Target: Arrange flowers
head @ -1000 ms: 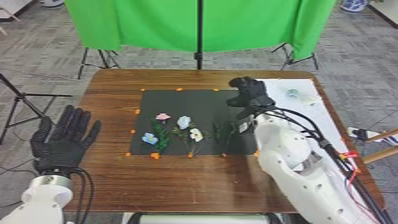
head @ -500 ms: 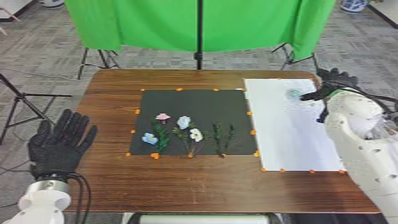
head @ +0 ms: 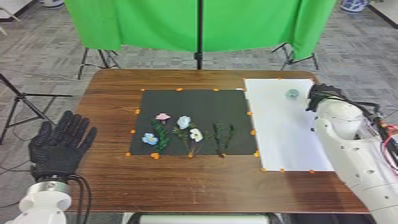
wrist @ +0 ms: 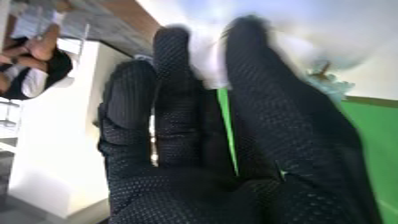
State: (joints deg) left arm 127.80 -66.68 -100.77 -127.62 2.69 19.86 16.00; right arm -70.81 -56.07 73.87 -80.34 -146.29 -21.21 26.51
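In the head view, my right hand (head: 325,95) is at the right edge of the white sheet (head: 289,130), beside a small pale-green object (head: 292,93). That object looks like an artificial flower. In the right wrist view my right hand (wrist: 284,110) has its fingers extended and holds nothing, with the pale-green object (wrist: 330,84) beyond them. My left hand (head: 59,145) is held raised, open, at the table's left. On the black mat (head: 178,100) lie a pink flower (head: 162,116), blue flower (head: 149,139), pale-blue flower (head: 184,121), white flower (head: 195,134) and green sprigs (head: 226,139).
The brown table (head: 213,187) carries orange tape marks (head: 155,156) along the mat and sheet. A green cloth (head: 151,25) hangs behind the table, with black stands (head: 199,56) near it.
My right hand has moved from over the mat's far right corner, across the white sheet, to its right edge. My left hand has barely moved.
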